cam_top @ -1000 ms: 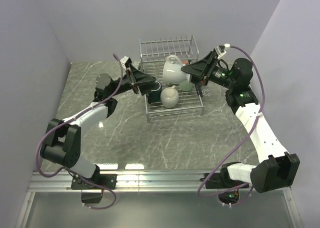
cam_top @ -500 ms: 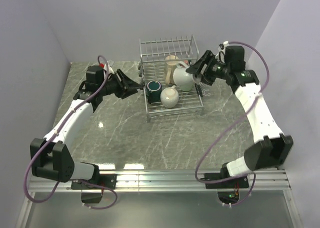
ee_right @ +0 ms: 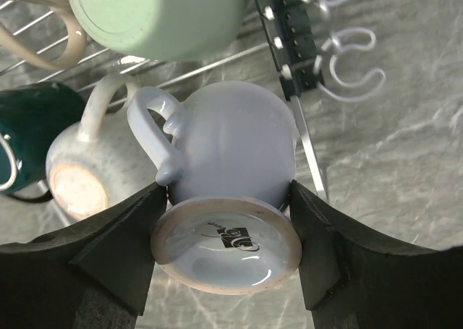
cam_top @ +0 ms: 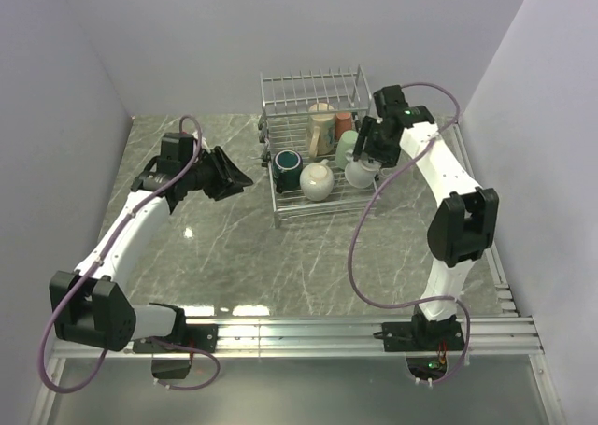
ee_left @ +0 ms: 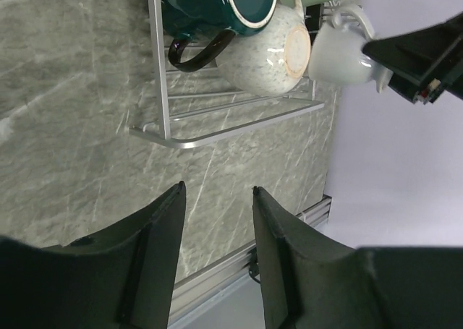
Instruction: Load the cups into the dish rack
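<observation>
Three pale lilac walls [cam_top: 280, 33] box in a grey marbled table [cam_top: 308, 257]; the wire dish rack [cam_top: 313, 84] sits at its back. From the left wrist, left fingers [ee_left: 160, 264] spread apart above the table. From the right wrist, right fingers [ee_right: 119, 249] clamp the pale blue-white mug [ee_right: 231, 155] at the rack's edge.

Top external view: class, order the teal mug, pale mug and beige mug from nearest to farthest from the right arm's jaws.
1. Pale mug: held in the right jaws, at the right side of the rack.
2. Beige mug: front middle of the rack, left of the pale mug.
3. Teal mug: left side of the rack, farthest.
</observation>
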Available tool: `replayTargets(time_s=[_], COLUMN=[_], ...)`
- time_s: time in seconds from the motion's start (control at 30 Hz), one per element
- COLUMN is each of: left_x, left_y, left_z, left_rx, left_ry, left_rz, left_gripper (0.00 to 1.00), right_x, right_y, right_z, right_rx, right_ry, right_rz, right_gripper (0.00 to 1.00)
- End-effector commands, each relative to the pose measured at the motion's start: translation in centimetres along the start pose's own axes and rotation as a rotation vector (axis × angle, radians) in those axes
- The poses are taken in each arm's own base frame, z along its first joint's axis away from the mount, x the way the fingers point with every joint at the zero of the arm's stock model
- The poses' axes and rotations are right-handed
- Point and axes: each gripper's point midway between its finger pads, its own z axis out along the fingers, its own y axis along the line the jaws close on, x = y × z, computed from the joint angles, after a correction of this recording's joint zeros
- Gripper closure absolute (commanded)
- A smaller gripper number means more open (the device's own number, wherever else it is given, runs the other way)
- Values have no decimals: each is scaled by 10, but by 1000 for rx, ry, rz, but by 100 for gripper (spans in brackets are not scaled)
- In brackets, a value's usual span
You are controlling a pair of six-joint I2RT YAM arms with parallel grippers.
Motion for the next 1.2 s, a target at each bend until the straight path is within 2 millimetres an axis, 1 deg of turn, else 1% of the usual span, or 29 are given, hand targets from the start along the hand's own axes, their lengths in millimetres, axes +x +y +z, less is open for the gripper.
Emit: replayTargets(time_s=[0.0,0.1,0.2,0.27,0.43,0.47,0.53,0.57,0.63,0.67,0.77,0.83,0.87,0.93,0.97,1.1,1.17], left_x=[-9,-7,-6,-5,-2,-2,0,0,0,1,0,-2,-2,-3,-3,-6,-6], left_y=[-13,-11,-9,-8,-8,-8,-7,-7,-5,-5,-6,-7,-8,-9,-10,-11,-11], left_z=[-19,-24,-27,-30,-34,-34,-35,-35,-33,-33,-32,-31,-32,-31,-31,-31,-31], left_rx=[11,-3,-21,-25,-26,-25,-23,-24,-29,-31,-29,-28,-25,-24,-21,-28,-28], left_ry=[-61,-67,-72,-75,-82,-81,-82,-81,-76,-74,-72,-73,-74,-69,-70,-68,-72], left_rz=[59,61,62,62,51,48,44,44,42,42,44,45,47,49,52,63,65], left_gripper=[53,53,53,54,54,54,54,54,54,54,54,55,54,54,55,55,55], right_x=[-20,-14,-6,1,9,10,11,12,13,14,14,13,11,7,7,4,3], right_y=[16,21,17,10,7,7,8,8,10,10,10,11,12,13,14,13,12], right_z=[-4,9,21,31,42,44,45,47,47,47,47,47,46,44,44,36,24], right_rx=[36,45,64,92,104,108,113,114,112,111,110,104,100,96,95,104,101], right_ry=[-95,-82,-69,-49,-24,-17,-10,-8,-7,-4,-4,-11,-19,-31,-31,-36,-50], right_rz=[-70,-76,-78,-77,-84,-86,-89,-89,-93,-89,-89,-91,-87,-85,-86,-86,-85], right_gripper=[100,100,100,100,100,87,68,54,43,33,19,17,13,12,8,7,7])
